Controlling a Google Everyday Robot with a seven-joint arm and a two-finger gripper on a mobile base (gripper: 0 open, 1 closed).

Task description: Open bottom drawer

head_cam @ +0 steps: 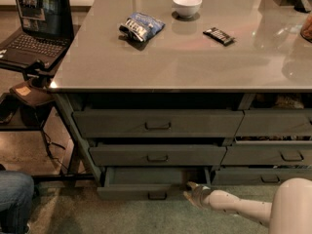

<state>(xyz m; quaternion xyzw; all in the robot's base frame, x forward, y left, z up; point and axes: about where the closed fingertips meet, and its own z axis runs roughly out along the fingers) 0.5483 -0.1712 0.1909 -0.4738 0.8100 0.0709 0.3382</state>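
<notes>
The bottom drawer (146,191) is the lowest of three wide dark grey-green drawers in the left stack. It stands pulled out a little, and its flat inside shows behind the front. Its small loop handle (157,196) sits at the centre of the front. My gripper (191,195) is low at the drawer's right front corner, at the end of the white arm (234,206) that comes in from the lower right.
The grey table top (195,52) carries a chip bag (141,26), a white bowl (187,5) and a dark bar (219,35). A laptop (36,26) sits on a stand at left. A person's knee (14,199) is at lower left. A second drawer stack (273,155) is at right.
</notes>
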